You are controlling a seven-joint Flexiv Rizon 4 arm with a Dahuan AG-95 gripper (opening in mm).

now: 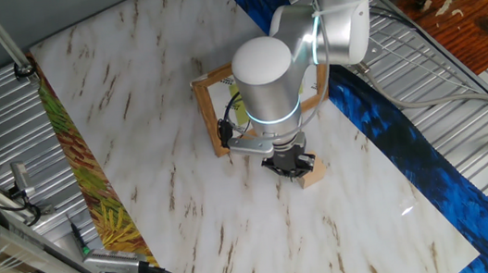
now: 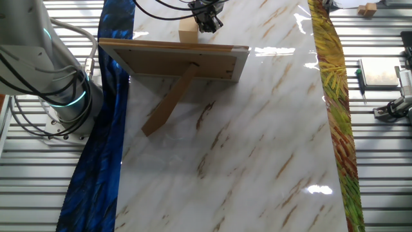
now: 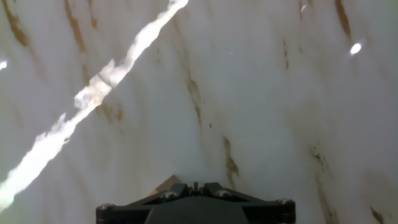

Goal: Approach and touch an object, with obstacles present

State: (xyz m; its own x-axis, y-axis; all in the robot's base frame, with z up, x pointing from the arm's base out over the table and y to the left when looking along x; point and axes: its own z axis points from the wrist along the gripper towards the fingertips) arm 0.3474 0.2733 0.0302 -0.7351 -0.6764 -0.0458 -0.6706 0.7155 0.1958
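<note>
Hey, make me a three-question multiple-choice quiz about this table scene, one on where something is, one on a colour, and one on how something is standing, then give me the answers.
1. Where is the gripper?
A. Right at the small wooden cube
B. Over the far bare end of the table
C. Beside the arm's base

2. What colour is the cloth strip along the table edge nearest the arm's base?
A. Red
B. Blue
C. White

3. How is the picture frame standing?
A. Lying flat, face down
B. Hanging from the gripper
C. Propped up on its back leg

Answers:
1. A, since both fixed views show the fingertips at the cube; actual contact cannot be told.
2. B, since the strip by the base shows deep blue in the other fixed view.
3. C, since that view shows the frame's back with a wooden leg slanting down to the marble table.
</note>
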